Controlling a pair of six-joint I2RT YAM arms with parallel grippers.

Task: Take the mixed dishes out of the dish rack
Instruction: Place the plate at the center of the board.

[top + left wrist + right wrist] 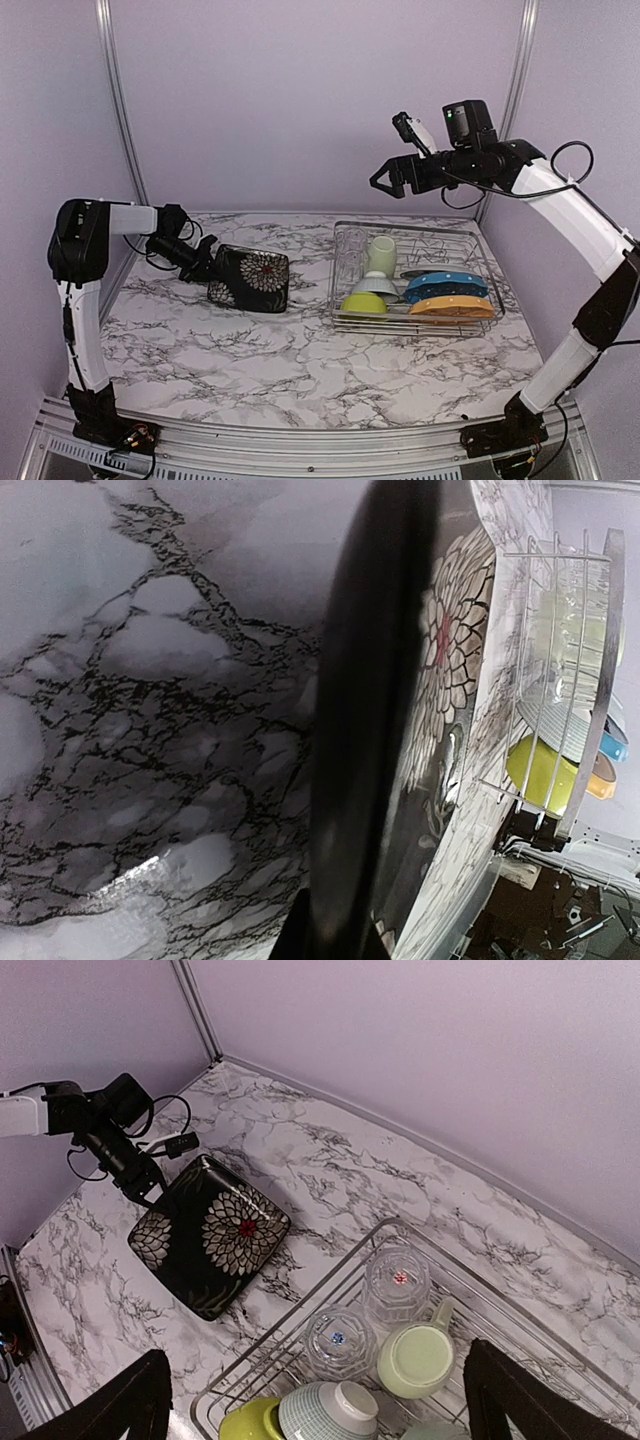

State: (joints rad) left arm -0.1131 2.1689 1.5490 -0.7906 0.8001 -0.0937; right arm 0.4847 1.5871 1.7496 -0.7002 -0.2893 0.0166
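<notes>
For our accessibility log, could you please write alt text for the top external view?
The left gripper holds a dark square plate by its edge at the marble table. The right gripper hangs open above the dish rack, which holds a pale green mug, lime green bowl and plates.

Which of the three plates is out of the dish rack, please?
The dark square plate, held by the left gripper; the blue plate and orange plate sit in the dish rack.

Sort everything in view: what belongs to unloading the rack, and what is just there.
Job: rack, dark plate in left gripper, mug, two glasses, lime bowl, white bowl, blue plate, orange plate.
Just there: table, walls, posts.
</notes>
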